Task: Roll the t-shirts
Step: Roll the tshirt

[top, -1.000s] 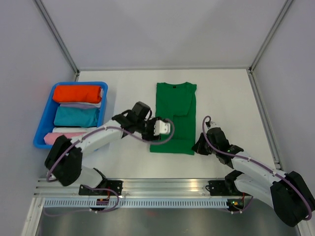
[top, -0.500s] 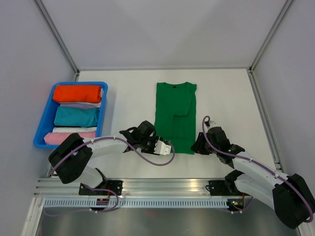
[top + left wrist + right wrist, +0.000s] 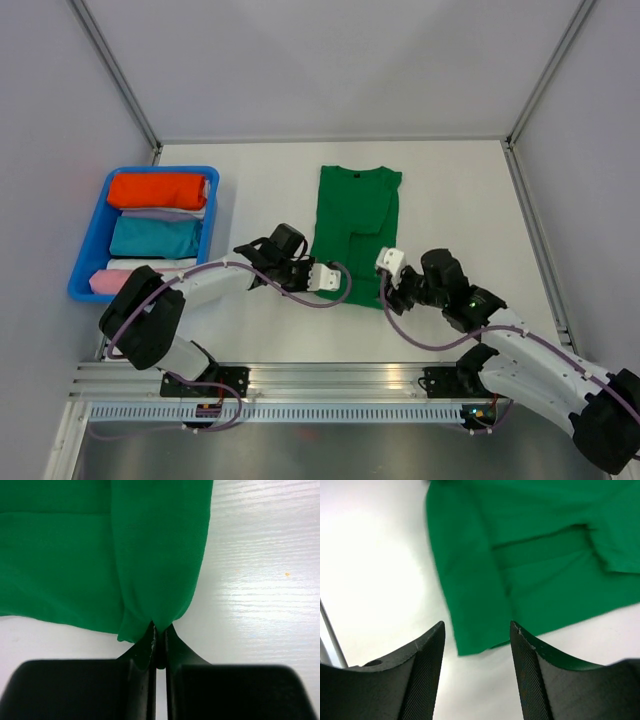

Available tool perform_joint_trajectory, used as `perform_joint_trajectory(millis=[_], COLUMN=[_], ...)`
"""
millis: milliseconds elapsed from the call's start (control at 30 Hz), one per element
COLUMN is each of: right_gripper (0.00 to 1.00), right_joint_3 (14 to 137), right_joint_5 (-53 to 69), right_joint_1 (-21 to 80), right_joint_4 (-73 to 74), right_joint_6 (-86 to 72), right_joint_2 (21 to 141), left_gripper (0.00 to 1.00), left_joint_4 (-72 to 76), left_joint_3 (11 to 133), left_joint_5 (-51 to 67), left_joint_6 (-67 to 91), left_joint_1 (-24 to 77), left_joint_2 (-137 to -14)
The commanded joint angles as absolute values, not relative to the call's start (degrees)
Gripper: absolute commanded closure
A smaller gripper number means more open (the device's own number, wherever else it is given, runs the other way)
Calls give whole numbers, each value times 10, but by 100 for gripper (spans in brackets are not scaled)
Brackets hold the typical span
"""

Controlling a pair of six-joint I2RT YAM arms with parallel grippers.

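The left arm (image 3: pixel 200 285) lies low and stretched from its base at the bench's near left corner toward the middle of the near edge. Its pincer (image 3: pixel 159 630) has both fingers pressed together on the hem of the t-shirt (image 3: pixel 100 555). The right arm (image 3: pixel 520 340) reaches from the near right corner, also low and bent toward the middle, and its pincer (image 3: pixel 476 627) stands above the bench with fingers spread apart, nothing between them.
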State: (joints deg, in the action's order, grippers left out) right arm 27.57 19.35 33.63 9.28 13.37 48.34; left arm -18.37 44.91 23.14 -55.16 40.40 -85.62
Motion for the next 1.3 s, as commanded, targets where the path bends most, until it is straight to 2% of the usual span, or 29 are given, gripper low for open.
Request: perform_joint_trajectory(millis=[0, 167, 367, 533, 700, 800, 1033, 1267], right_gripper=[39, 39, 41, 99, 100, 100, 100, 100], right_joint_3=[241, 216, 229, 280, 346, 387, 400, 411], right_joint_5=[220, 159, 127, 138, 271, 342, 329, 287], right_joint_1=[380, 425, 454, 456, 456, 449, 426, 360], right_joint_4=[168, 86, 111, 179, 343, 444, 337, 232], right_joint_6=[416, 381, 378, 367, 417, 479, 370, 270], right_joint_2=[482, 510, 619, 659, 592, 613, 705, 749], left_gripper=[98, 98, 98, 98, 98, 98, 98, 98], left_joint_4=[-222, -222, -228, -291, -471, -551, -516, -474], left_joint_3=[474, 476, 478, 479, 479, 496, 525, 547], left_joint_5=[293, 303, 315, 340, 428, 482, 497, 453], left_joint_6=[-555, -556, -555, -559, -579, -589, -557, -563], left_joint_1=[399, 399, 396, 396, 395, 389, 331, 301], left_joint_2=[-848, -856, -854, -838, -807, -809, -854, -920])
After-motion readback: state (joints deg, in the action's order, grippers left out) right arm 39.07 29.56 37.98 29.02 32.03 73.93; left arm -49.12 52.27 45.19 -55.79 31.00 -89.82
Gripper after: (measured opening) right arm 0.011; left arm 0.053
